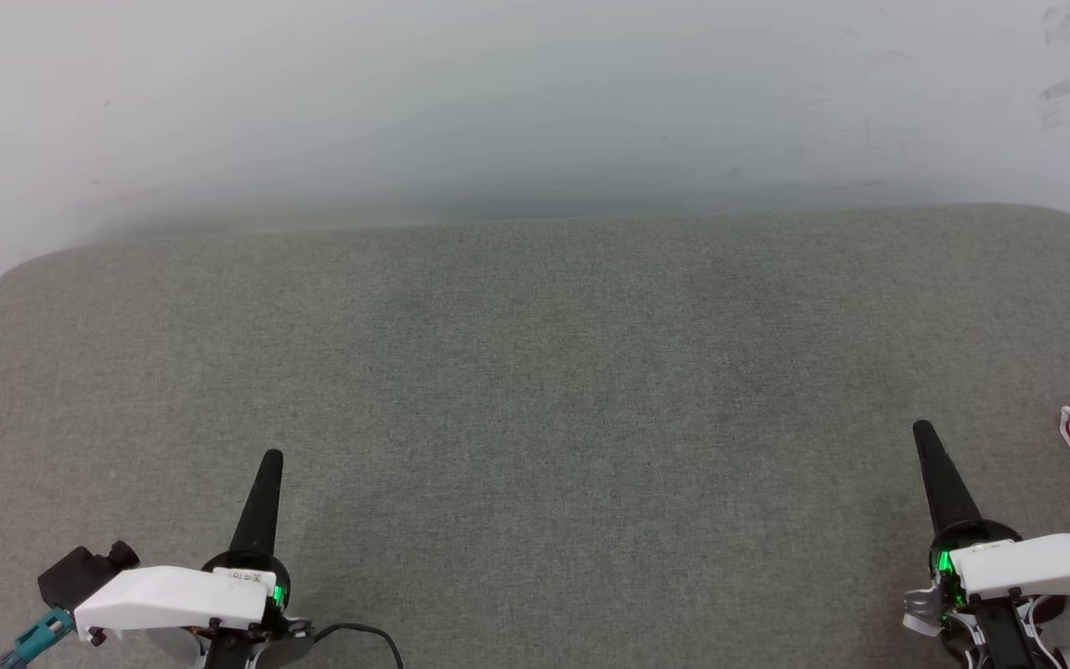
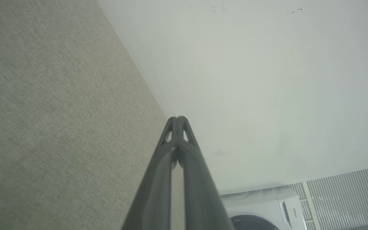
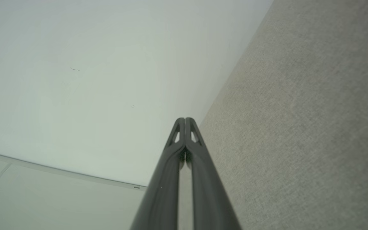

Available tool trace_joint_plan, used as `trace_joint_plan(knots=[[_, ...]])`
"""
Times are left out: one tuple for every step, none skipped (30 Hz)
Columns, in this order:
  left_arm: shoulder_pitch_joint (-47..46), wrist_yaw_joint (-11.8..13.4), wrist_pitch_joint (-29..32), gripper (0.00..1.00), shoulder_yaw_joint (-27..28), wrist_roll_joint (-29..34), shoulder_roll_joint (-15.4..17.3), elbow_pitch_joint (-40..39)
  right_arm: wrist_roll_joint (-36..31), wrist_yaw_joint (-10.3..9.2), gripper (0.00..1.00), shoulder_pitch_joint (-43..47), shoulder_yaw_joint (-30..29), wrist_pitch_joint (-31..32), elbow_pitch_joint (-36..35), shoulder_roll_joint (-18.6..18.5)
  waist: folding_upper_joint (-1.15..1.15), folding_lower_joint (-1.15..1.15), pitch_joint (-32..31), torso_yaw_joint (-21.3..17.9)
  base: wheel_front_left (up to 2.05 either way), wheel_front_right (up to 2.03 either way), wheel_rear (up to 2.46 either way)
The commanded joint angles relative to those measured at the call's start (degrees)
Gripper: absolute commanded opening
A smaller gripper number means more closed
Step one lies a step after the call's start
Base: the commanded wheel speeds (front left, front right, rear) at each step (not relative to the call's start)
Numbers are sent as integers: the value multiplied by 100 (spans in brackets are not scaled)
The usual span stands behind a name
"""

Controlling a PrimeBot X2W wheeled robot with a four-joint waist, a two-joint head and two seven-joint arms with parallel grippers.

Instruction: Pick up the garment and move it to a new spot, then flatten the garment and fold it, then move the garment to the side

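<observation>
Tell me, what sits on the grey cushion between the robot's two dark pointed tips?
Nothing; in the head view the grey cushion is bare between the left end effector and the right end effector.

I'm reading one word in the left wrist view: "Hisense", in small grey print, standing on the white front of the washing machine (image 2: 264, 203), near its right edge; the letters are coming through tiny and faint; in the head view I'm seeing a small white label (image 1: 240, 576) sitting on the housing of the left gripper (image 1: 272, 457); it's carrying dark print, too small for me to read.
</observation>
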Motion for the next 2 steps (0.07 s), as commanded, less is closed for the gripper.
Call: trace_joint_plan(knots=[[-126, -11, 28, 0, 14, -105, 14, -2, 111, -1, 0, -97, -20, 19, -6, -40, 0, 0, -2, 1, 0, 0, 0], [-134, -11, 46, 0, 21, -155, 13, 7, 167, -1, 0, -100, -24, 35, 0, -40, 0, 0, -4, 1, 0, 0, 0]])
